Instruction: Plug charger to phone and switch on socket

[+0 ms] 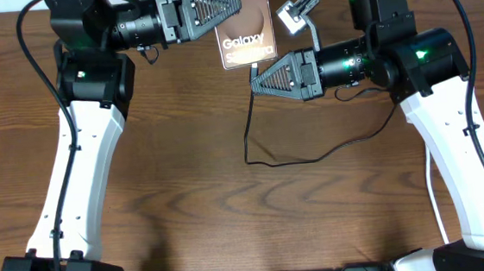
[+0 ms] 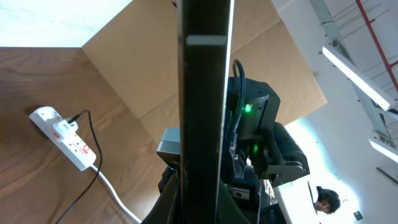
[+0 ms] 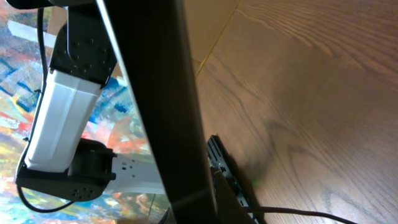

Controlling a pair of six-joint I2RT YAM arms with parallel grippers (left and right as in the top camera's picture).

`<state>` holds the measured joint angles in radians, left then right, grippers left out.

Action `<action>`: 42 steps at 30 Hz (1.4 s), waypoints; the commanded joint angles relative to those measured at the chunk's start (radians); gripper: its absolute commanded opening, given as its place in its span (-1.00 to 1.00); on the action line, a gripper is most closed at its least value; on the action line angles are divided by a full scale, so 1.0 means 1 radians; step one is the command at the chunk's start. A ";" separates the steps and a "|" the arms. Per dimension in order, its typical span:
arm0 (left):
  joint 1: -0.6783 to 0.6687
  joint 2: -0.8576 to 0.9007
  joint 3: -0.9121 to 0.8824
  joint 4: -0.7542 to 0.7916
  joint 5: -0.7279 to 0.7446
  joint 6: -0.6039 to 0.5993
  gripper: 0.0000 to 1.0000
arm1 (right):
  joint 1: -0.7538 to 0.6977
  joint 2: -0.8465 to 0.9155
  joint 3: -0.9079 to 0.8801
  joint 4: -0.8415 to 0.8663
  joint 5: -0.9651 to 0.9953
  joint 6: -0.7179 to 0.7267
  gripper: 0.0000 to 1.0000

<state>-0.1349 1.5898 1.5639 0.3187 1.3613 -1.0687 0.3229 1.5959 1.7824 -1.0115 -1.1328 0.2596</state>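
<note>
The phone [image 1: 246, 27], a brownish slab with white "Galaxy" lettering, is held off the table at the back centre by my left gripper [image 1: 231, 2], which is shut on it. In the left wrist view the phone [image 2: 205, 93] shows edge-on between the jaws [image 2: 205, 208]. My right gripper [image 1: 255, 80] sits at the phone's near edge, shut on the end of the black charger cable [image 1: 266, 162]. The connector tip is in view. The right wrist view shows the phone [image 3: 158, 93] close up and the cable [image 3: 305, 215]. The white socket strip [image 2: 65, 135] lies on the table with a white plug in it.
The strip's white cord [image 2: 118, 196] trails toward the front. The strip's end [image 1: 295, 12] shows in the left wrist view. The cable loops over the wooden table [image 1: 185, 183]. My left arm [image 3: 65, 118] shows in the right wrist view.
</note>
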 commanded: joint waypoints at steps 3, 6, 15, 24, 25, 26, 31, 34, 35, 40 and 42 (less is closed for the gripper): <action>-0.005 -0.007 0.011 0.013 0.010 0.025 -0.86 | 0.017 -0.006 0.003 -0.003 0.001 -0.033 -0.99; -0.005 -0.007 0.011 0.013 0.010 0.025 -0.86 | 0.027 -0.006 0.003 -0.002 -0.003 -0.033 -0.98; -0.005 -0.007 0.011 0.013 0.015 0.048 -0.86 | 0.034 -0.006 0.003 -0.001 -0.011 -0.033 -0.98; -0.005 -0.007 0.011 0.012 0.042 0.063 -0.86 | 0.034 -0.006 0.003 0.017 -0.029 -0.033 -0.98; -0.005 -0.007 0.011 0.013 0.042 0.063 -0.86 | 0.034 -0.006 0.003 0.018 -0.029 -0.033 -0.98; -0.005 -0.007 0.011 0.013 0.042 0.063 -0.86 | 0.034 -0.006 0.003 0.017 -0.029 -0.033 -0.98; -0.005 -0.007 0.011 0.013 0.042 0.066 -0.85 | 0.036 -0.006 0.003 0.014 -0.032 -0.032 -0.98; -0.005 -0.007 0.011 0.013 0.041 0.066 -0.85 | 0.045 -0.006 0.003 0.008 -0.032 -0.037 -0.98; -0.005 -0.007 0.011 0.013 0.041 0.066 -0.86 | 0.047 -0.006 0.003 0.007 -0.032 -0.037 -0.98; -0.005 -0.007 0.011 0.013 0.041 0.066 -0.85 | 0.052 -0.006 0.003 0.003 -0.032 -0.037 -0.98; -0.005 -0.007 0.011 0.013 0.041 0.066 -0.86 | 0.052 -0.006 0.003 0.001 -0.032 -0.040 -0.98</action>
<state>-0.1345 1.5898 1.5639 0.3183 1.3888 -1.0199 0.3553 1.5959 1.7824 -1.0065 -1.1301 0.2428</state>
